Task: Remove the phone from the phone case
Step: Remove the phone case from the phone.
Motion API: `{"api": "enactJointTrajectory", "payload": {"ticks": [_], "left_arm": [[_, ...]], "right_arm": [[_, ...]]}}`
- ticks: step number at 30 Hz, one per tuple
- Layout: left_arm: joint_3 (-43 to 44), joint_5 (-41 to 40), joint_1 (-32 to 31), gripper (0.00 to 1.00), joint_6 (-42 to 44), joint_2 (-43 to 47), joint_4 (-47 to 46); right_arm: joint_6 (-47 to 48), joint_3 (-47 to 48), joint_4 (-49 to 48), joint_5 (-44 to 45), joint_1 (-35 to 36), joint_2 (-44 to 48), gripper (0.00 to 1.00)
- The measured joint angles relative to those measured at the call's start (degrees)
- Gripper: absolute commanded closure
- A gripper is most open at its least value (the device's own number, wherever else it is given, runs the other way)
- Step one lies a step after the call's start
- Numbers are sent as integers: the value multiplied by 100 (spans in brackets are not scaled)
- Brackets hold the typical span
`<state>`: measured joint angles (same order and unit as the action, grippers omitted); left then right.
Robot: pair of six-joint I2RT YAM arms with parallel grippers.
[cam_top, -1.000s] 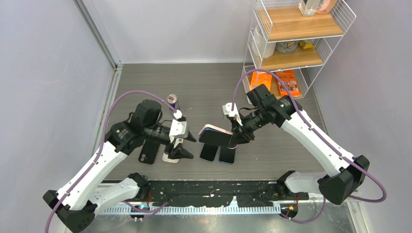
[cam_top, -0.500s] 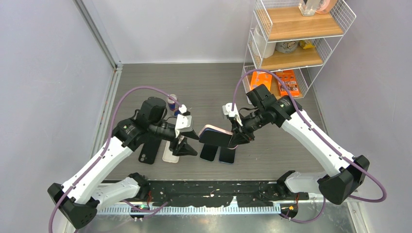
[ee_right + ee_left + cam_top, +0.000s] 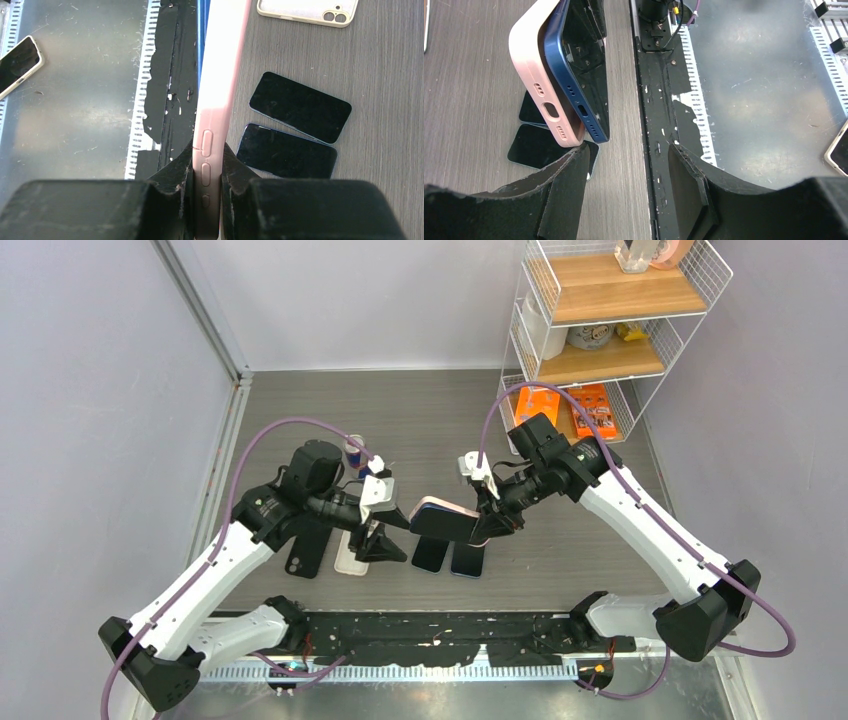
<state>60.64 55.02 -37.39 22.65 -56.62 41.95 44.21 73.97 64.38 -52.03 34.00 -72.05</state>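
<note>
We see the right pincer (image 3: 207,167) clamped on the pink case (image 3: 530,60), up over the middle of the surface's (image 3: 420,410) near edge. The blue phone (image 3: 576,80) is lifted out at its port end. The left pincer (image 3: 626,187) is apart, just short of it. We judge the case bendy and the phone stiff and slick, so pinch that freed end.

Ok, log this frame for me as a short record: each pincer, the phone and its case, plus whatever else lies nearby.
right pincer: shut on the pink case, gripping its button edge
left pincer: open, facing the phone's bottom end, not touching it
blue phone: bottom end sprung clear of the case, upper part close against it
below them: two loose phones flat on the table
further off: empty cream case
</note>
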Motion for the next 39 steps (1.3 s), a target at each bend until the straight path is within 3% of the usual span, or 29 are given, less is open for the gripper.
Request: {"api": "enactJointTrajectory", "payload": {"ticks": [27,39], "left_arm": [[0,201,37,38,-146,4,-24],[-199,107,44,41,-767,-109,-726]], "right_arm": [[-173,-72,-184,20,0,2,95],[-238,-105,-177,118,-103,2,95]]}}
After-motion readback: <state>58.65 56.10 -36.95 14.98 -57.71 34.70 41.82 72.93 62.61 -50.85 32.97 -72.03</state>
